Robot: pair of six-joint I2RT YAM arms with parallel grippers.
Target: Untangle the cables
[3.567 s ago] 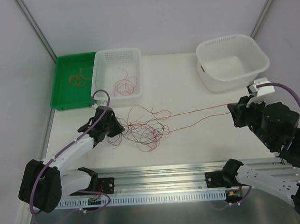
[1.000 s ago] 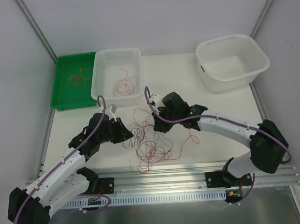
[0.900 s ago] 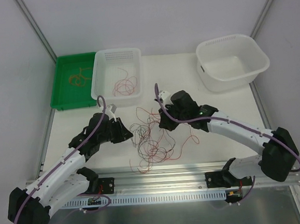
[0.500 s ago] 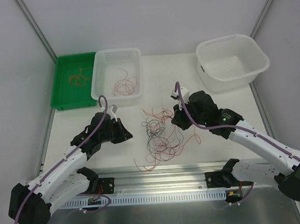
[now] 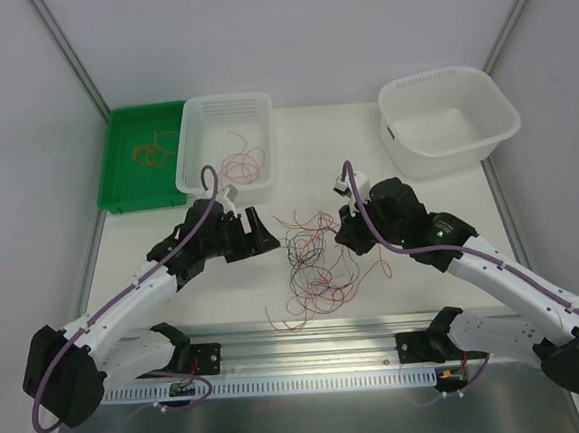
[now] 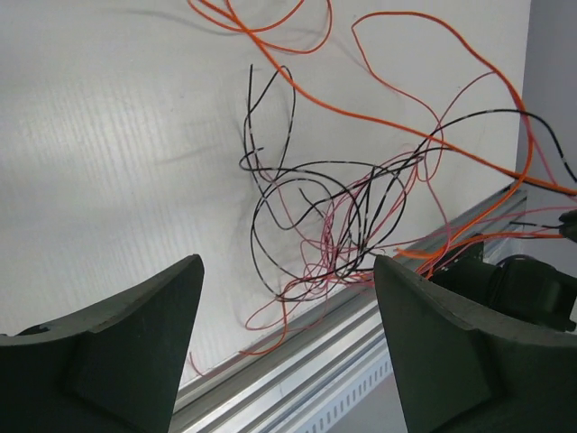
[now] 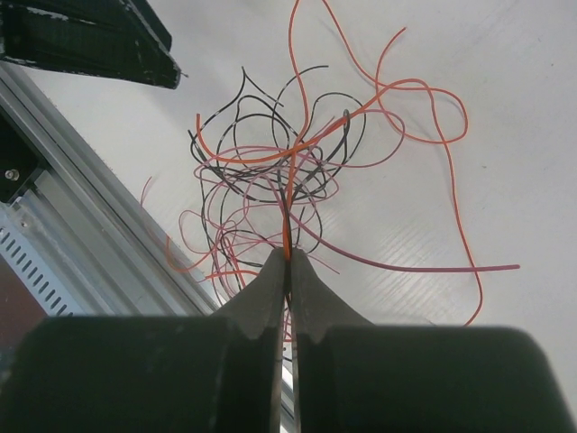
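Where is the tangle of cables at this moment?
In the top view, the cables lie mid-table, between the left gripper and the right gripper, just in front of the perforated white basket.

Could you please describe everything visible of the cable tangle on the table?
The cables are hair-thin wires in red, black and orange, curled in loose overlapping loops. They lie on the white table between both arms. The right hand is shut on one orange strand; the open left hand beside them holds none.

Left gripper point(image 6: 287, 289) spread wide, right gripper point(image 7: 288, 263) pinched closed
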